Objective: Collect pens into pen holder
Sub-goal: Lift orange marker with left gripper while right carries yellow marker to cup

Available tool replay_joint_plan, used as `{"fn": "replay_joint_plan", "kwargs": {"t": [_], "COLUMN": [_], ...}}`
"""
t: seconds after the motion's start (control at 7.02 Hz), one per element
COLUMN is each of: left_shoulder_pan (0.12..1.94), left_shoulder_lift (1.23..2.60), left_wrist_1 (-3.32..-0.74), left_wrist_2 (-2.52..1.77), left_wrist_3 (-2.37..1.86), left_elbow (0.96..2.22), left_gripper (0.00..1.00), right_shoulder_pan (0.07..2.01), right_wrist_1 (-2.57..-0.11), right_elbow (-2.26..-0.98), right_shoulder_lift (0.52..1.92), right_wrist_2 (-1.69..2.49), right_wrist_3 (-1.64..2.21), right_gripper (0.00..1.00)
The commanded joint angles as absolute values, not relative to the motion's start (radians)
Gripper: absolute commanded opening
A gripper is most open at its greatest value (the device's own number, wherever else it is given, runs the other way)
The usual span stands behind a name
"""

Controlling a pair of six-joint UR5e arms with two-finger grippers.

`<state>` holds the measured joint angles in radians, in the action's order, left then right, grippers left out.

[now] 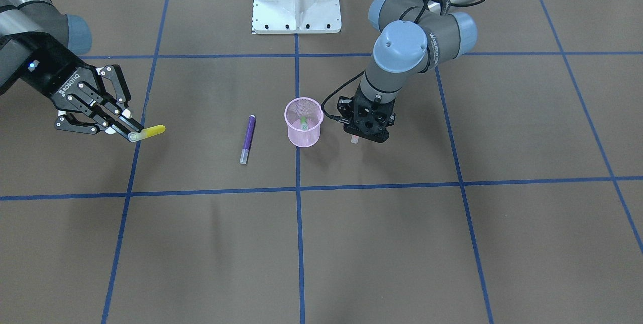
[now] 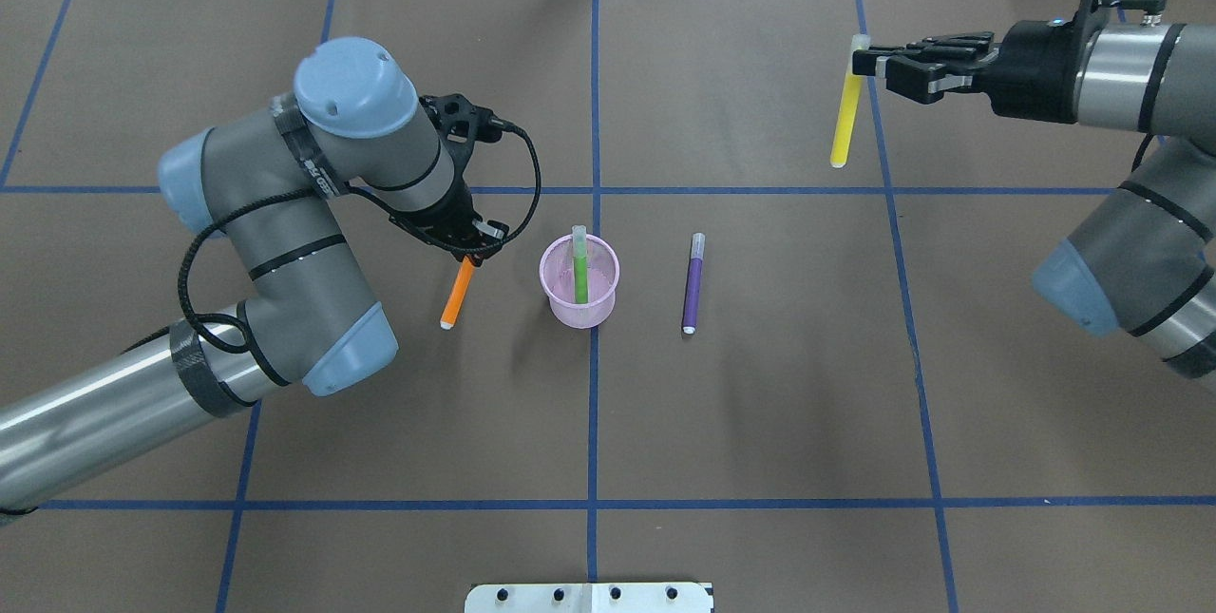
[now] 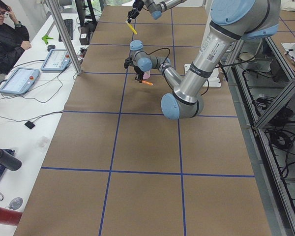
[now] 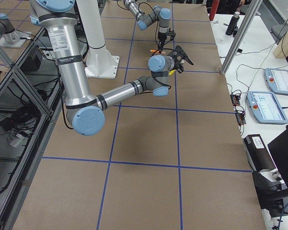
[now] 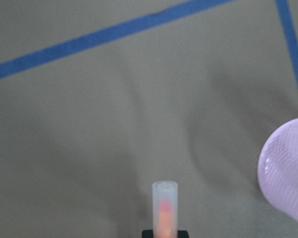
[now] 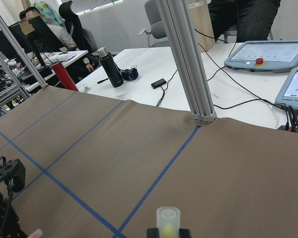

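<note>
- Risk — my left gripper (image 2: 468, 257), clamped on the slim orange pen (image 2: 457, 294), hangs just beside the cup; a tilted entry could tip it.
- My right gripper (image 2: 860, 57) grips the slim yellow pen (image 2: 842, 114), well apart.
- Small pink wire-mesh pen holder (image 2: 556, 295) — upright, mid-table, 1 green pen (image 2: 579, 276) inside, 1 purple pen (image 2: 693, 285) flat nearby.

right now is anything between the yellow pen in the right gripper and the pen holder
Only the purple pen, lying flat on the table between them; held high in the right gripper, the yellow pen should likely clear it. A green pen already stands in the pen holder.
</note>
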<state>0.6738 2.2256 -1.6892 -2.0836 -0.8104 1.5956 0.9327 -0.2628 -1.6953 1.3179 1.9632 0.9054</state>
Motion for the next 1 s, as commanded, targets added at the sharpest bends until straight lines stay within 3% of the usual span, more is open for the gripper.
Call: {"fn": "replay_joint_plan", "kwargs": {"t": [0.0,0.28,0.85], "left_shoulder_pan": [0.728,0.752,0.798], "left_shoulder_lift": [2.223,2.221,2.214], "left_wrist_1": [-1.690,-1.698,-1.721], "left_wrist_2": [-2.085,-2.080,-1.901], "left_wrist_3": [-0.821,-0.874,-1.000], "left_elbow": [1.652,1.683,1.879], "left_gripper": [0.00,0.00,0.00], "right_shoulder_pan": [0.804,0.744,0.573], "right_wrist_1": [-0.271,-0.327,-0.472], "right_elbow": [-1.697,-1.704,-1.695], "right_shoulder_lift": [1.263,1.182,1.077], "right_wrist_2": [1.817,1.786,1.579], "right_wrist_3": [0.925,0.949,0.939], "right_gripper": [0.00,0.00,0.00]}}
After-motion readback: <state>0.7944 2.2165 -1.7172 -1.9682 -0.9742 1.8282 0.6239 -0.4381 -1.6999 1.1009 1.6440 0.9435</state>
